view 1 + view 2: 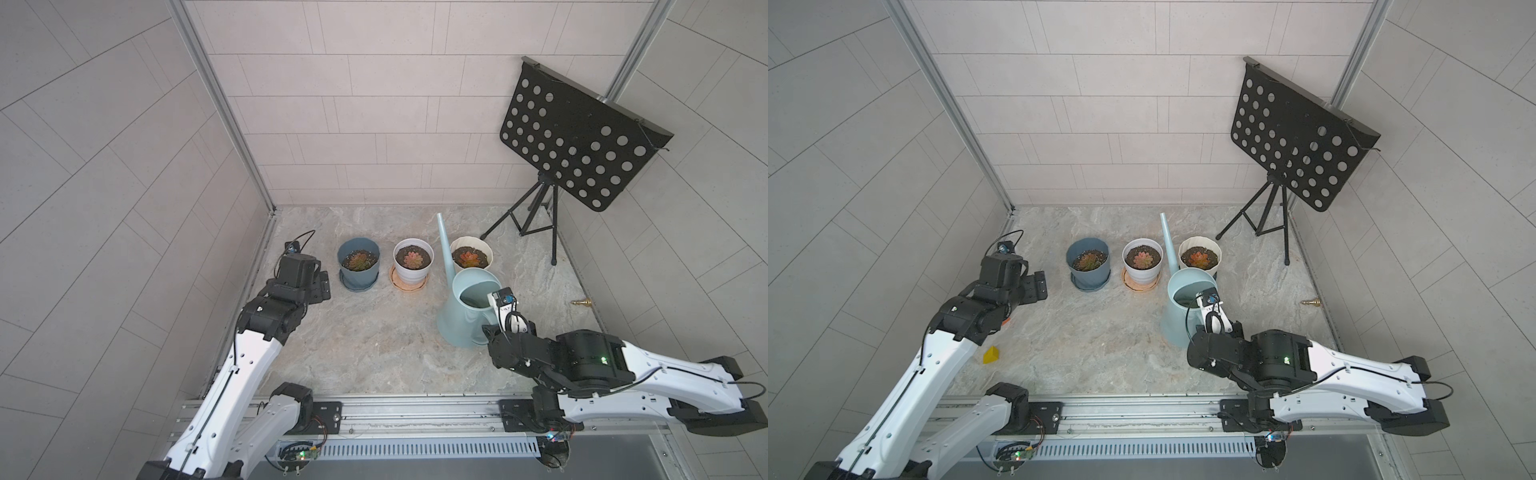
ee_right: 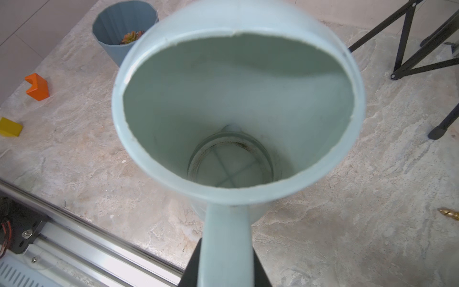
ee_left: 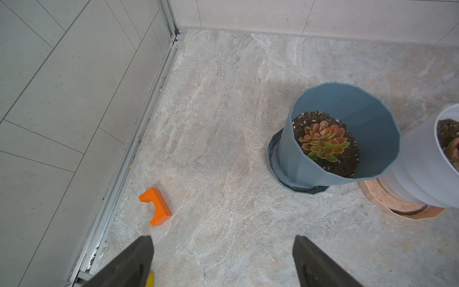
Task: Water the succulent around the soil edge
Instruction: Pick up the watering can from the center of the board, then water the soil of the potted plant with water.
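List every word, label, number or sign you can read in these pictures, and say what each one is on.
No text can be read anywhere.
Dark marks on the white right wrist camera: too small and blurred to read.
Can, blue pot, white pot, cream pot, stand: no print visible.

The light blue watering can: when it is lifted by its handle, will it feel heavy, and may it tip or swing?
The watering can is probably light: only shallow water seems to lie at its bottom. Its long spout may pull it forward, so it could pivot in the right gripper, shut on the smooth handle.
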Robot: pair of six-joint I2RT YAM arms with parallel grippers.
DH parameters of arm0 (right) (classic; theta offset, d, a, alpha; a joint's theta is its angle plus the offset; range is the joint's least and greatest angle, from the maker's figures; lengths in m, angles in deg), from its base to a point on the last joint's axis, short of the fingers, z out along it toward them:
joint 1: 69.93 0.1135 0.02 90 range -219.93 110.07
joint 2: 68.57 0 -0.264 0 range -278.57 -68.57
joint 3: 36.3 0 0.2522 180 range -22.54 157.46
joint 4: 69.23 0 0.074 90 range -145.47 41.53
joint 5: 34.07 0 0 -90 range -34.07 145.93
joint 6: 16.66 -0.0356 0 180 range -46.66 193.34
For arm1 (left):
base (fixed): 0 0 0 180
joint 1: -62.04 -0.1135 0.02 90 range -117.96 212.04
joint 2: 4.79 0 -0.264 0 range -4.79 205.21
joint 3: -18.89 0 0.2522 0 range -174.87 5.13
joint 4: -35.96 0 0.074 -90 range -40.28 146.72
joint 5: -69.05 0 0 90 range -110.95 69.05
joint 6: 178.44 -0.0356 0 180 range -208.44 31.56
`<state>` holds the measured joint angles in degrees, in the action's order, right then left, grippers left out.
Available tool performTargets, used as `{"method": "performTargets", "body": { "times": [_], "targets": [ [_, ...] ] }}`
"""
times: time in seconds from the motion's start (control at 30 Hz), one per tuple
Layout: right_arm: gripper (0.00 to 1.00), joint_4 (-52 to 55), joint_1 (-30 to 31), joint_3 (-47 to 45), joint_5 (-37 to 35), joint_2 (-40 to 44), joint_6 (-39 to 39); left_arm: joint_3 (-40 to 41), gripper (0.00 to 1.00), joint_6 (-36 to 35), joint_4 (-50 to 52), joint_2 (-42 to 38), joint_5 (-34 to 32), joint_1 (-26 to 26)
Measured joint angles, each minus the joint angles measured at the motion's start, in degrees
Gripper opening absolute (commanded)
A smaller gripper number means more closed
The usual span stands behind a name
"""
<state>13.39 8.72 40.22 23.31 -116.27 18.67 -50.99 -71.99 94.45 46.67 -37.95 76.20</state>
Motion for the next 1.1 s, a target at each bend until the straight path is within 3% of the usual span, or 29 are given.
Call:
{"method": "performTargets", "body": {
  "times": [0.17,0.33,0.53,0.7,0.83,1.1],
  "targets": [
    [0.0,7.0,2.4,9.9,-3.7,-1.2,1.4,-2.6,0.96,-0.4,0.3,0.4,0.1,0.0],
    [0.0,3.9,0.2,18.4,-8.8,-3.6,12.4,-3.3,0.96,-0.7,0.9,0.9,0.1,0.0],
    [0.0,-3.7,-20.3,32.4,-0.5,-12.1,29.4,-4.3,0.96,-1.0,1.4,1.7,0.1,0.0],
    [0.0,0.7,-35.7,54.7,8.9,-27.1,39.5,-5.9,0.97,-1.6,1.6,3.1,0.0,0.0],
    [0.0,10.0,-40.2,70.8,10.3,-36.3,45.4,-7.4,0.97,-2.6,1.9,4.5,-1.0,0.0],
    [0.0,23.1,-44.6,66.8,9.8,-28.6,51.6,-9.8,0.97,-3.9,1.6,8.7,-2.5,0.0]
  ]
}}
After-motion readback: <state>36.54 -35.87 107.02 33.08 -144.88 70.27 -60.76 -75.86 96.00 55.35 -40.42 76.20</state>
